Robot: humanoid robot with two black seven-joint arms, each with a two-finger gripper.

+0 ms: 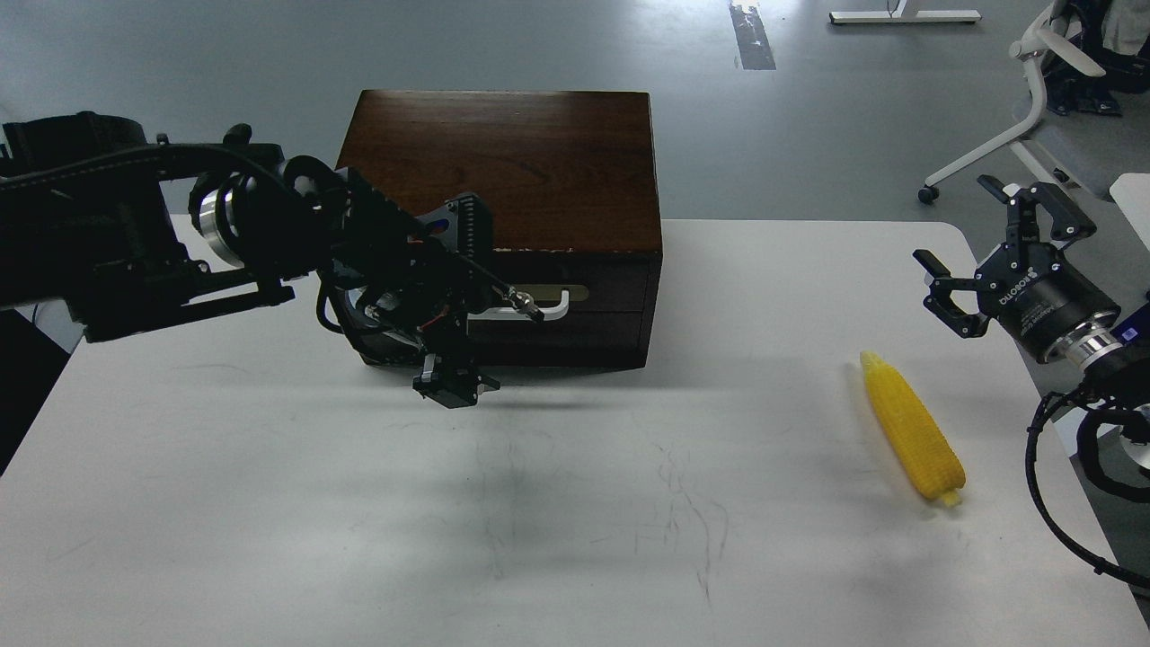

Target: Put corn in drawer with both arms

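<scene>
The corn (912,427) lies on the table (575,503) just below and left of my right gripper (975,256), whose fingers are spread and empty, while my left gripper (467,310), its opening indiscernible, sits at the shut drawer (575,301).

The dark cabinet (503,180) stands at the far middle of the white table (539,539). In front of the cabinet the table surface is bare and wide, so a gripper can pass there freely. The left gripper (467,305) and its arm block the left half of the cabinet front, covering part of the drawer (602,292) and its white handle (552,310). To the right of the cabinet, the only object on the table is the corn (912,429), well apart from it. The right gripper (975,261) hangs beyond the corn, fingers spread, near the table's right edge. The cabinet's top is free.
</scene>
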